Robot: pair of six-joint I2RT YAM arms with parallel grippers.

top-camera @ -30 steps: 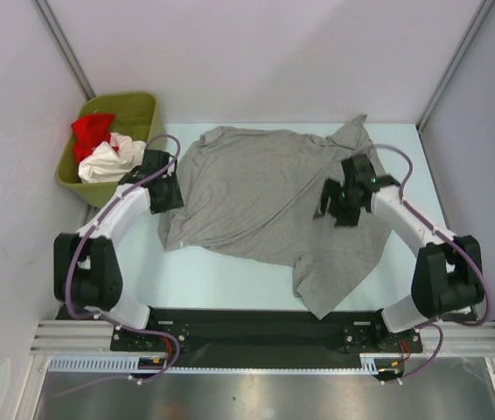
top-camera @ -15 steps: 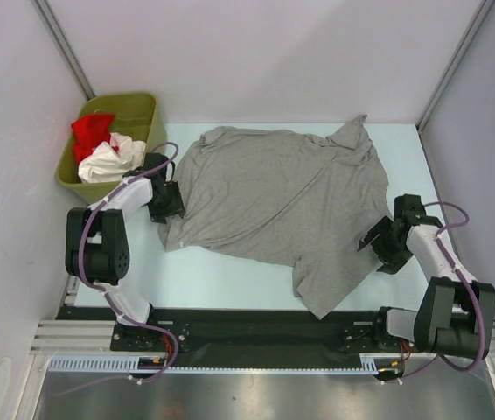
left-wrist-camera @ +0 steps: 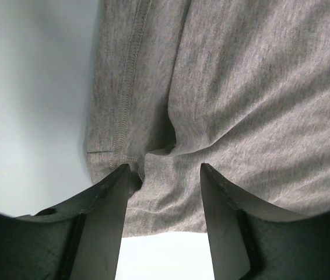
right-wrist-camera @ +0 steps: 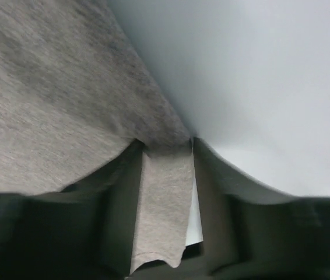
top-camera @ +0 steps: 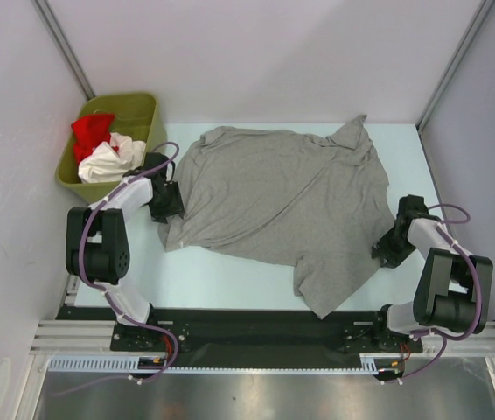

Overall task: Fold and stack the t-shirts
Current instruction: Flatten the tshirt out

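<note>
A large heather-grey t-shirt [top-camera: 274, 192] lies spread and wrinkled on the pale table. My left gripper [top-camera: 168, 205] is open at the shirt's left edge. In the left wrist view the gripper [left-wrist-camera: 165, 175] straddles the stitched hem, with grey cloth [left-wrist-camera: 258, 87] between the fingers. My right gripper [top-camera: 388, 251] is at the shirt's right edge. In the right wrist view the gripper [right-wrist-camera: 165, 149] has a flap of grey cloth [right-wrist-camera: 37, 105] lying between the fingers, with a sliver of table beside it. A red shirt [top-camera: 90, 129] and a white shirt [top-camera: 108, 162] lie crumpled in the bin.
An olive-green bin [top-camera: 147, 109] stands at the back left, close to my left arm. Grey walls enclose the table on the left, back and right. The black arm rail runs along the near edge.
My right gripper has swung from over the shirt's right part out to its right edge and lowered onto it. My left arm has folded back while its gripper stays at the left edge.
</note>
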